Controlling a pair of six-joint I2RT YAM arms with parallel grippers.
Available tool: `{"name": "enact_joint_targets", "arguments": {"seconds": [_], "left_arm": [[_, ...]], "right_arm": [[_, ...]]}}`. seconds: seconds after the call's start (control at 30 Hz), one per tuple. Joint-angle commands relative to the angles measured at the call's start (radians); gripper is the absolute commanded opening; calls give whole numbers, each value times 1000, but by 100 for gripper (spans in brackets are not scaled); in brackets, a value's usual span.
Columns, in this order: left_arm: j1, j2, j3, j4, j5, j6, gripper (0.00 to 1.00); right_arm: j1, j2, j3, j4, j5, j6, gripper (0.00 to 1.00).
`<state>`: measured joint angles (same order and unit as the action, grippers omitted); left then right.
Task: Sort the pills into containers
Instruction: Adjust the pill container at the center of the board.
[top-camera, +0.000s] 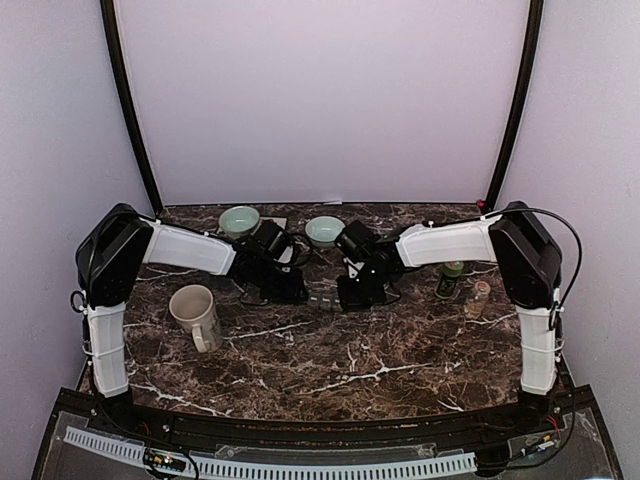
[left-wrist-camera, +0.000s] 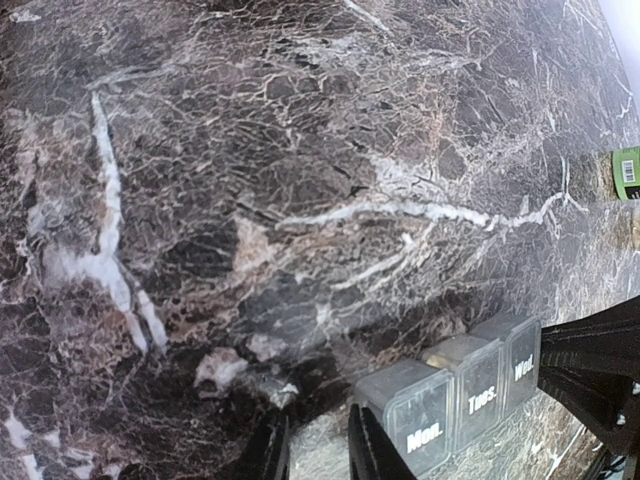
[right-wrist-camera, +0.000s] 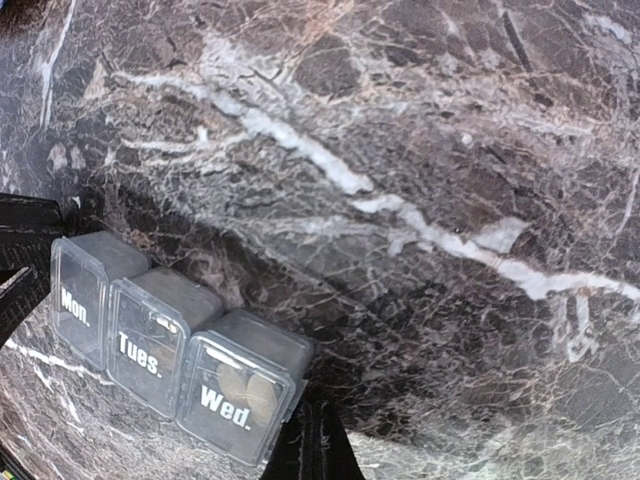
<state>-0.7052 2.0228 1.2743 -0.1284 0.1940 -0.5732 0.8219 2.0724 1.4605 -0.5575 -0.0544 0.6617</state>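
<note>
A clear three-cell pill organizer (top-camera: 323, 298) marked Mon., Tues., Wed. lies on the marble table between my two grippers, lids up. In the right wrist view the organizer (right-wrist-camera: 170, 345) holds two tan pills (right-wrist-camera: 248, 392) in the Wed. cell. My right gripper (right-wrist-camera: 315, 450) is shut, its tips together right beside the Wed. cell's corner, and holds nothing I can see. In the left wrist view my left gripper (left-wrist-camera: 318, 450) is slightly open and empty, its right finger (left-wrist-camera: 366, 450) just beside the Mon. end of the organizer (left-wrist-camera: 455, 395). Both grippers (top-camera: 298, 290) (top-camera: 347, 293) hang low over the table.
Two pale green bowls (top-camera: 240, 220) (top-camera: 324, 231) stand at the back behind the arms. A beige mug (top-camera: 197, 313) stands at the left. A green-labelled bottle (top-camera: 450, 280) and a small brown bottle (top-camera: 479, 298) stand at the right.
</note>
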Motion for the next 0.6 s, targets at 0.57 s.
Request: {"name": "enact_joint_targets", "arguments": {"seconds": [0.57], "left_arm": [[-6, -106, 64, -162, -186, -2, 32]], "right_arm": [[-6, -120, -13, -15, 107, -26, 23]]}}
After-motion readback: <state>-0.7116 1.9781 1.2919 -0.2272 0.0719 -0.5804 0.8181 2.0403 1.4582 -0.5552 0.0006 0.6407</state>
